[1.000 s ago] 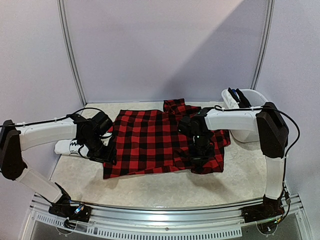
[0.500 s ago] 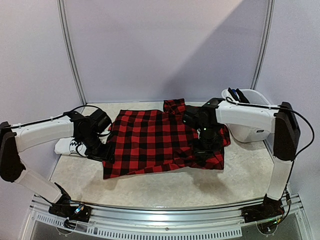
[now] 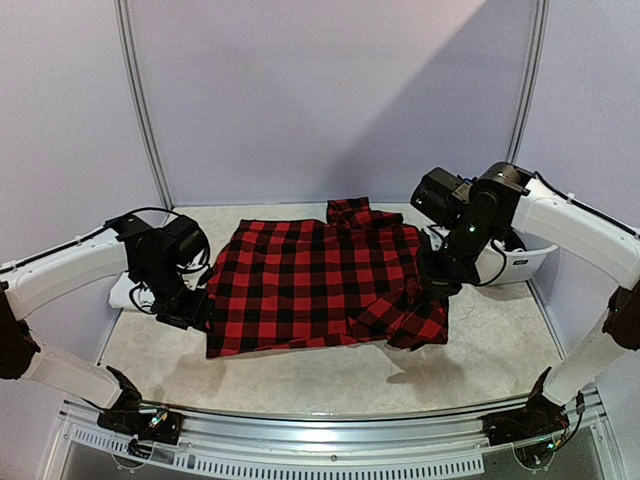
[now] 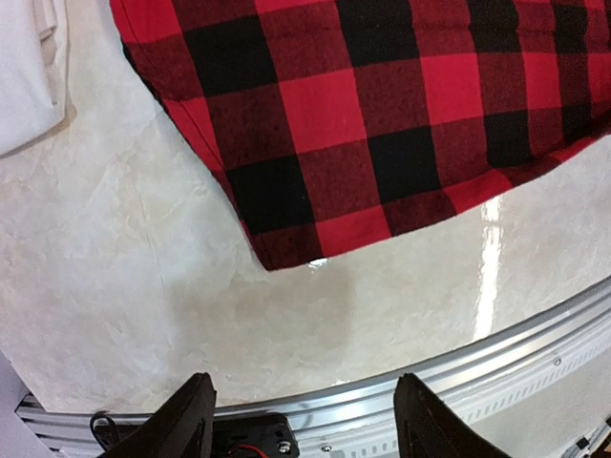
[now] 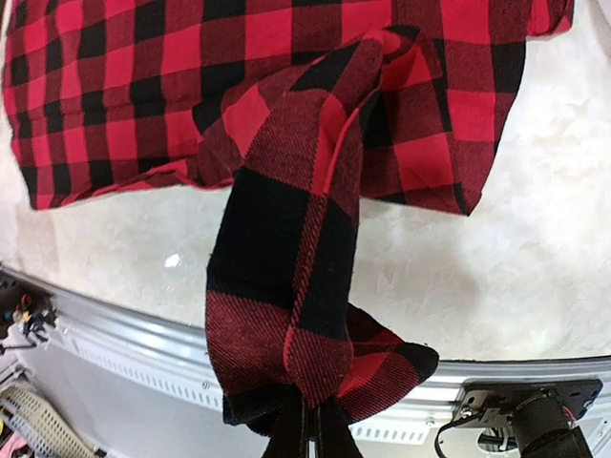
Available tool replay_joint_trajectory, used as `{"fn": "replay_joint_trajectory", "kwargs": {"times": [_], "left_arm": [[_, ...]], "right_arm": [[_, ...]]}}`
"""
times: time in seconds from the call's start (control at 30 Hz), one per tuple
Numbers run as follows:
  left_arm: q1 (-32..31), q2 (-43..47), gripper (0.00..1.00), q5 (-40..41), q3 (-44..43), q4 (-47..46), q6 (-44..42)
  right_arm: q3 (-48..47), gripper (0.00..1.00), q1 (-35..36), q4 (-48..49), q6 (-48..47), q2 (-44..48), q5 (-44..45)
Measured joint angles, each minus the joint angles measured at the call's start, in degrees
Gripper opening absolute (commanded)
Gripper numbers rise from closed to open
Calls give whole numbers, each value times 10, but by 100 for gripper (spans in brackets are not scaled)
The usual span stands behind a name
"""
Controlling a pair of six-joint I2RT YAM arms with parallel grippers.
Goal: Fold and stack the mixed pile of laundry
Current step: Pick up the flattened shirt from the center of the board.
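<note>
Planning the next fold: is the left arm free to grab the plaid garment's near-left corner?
Probably yes: the left arm's fingers stand open and empty beside that corner of the plaid garment, only bare table between.

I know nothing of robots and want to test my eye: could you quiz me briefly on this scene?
1. True or false: the left arm's jaws grip the red-and-black plaid cloth.
2. The right arm's jaws hold: A) a yellow towel, B) a lifted fold of the plaid cloth, C) nothing.
3. Fill in: in the top view, the folded white garment lies at the cloth's ____ edge.
Key: 1 false; 2 B; 3 left.
</note>
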State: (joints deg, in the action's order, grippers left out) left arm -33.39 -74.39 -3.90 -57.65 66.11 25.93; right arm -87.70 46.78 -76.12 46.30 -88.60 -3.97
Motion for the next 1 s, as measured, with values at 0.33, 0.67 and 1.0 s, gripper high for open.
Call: {"fn": "replay_joint_trajectory", "kwargs": {"times": [0.33, 0.67, 1.0], "left_arm": [[-1, 28, 65, -22, 40, 21, 27], [-1, 2, 61, -31, 67, -9, 55], [-1, -95, 56, -68, 82, -77, 69]], "right_arm": [[85, 0, 0, 1, 0, 112, -100], [90, 0, 1, -4, 0, 230, -216], [253, 0, 39, 6, 49, 293, -300]]}}
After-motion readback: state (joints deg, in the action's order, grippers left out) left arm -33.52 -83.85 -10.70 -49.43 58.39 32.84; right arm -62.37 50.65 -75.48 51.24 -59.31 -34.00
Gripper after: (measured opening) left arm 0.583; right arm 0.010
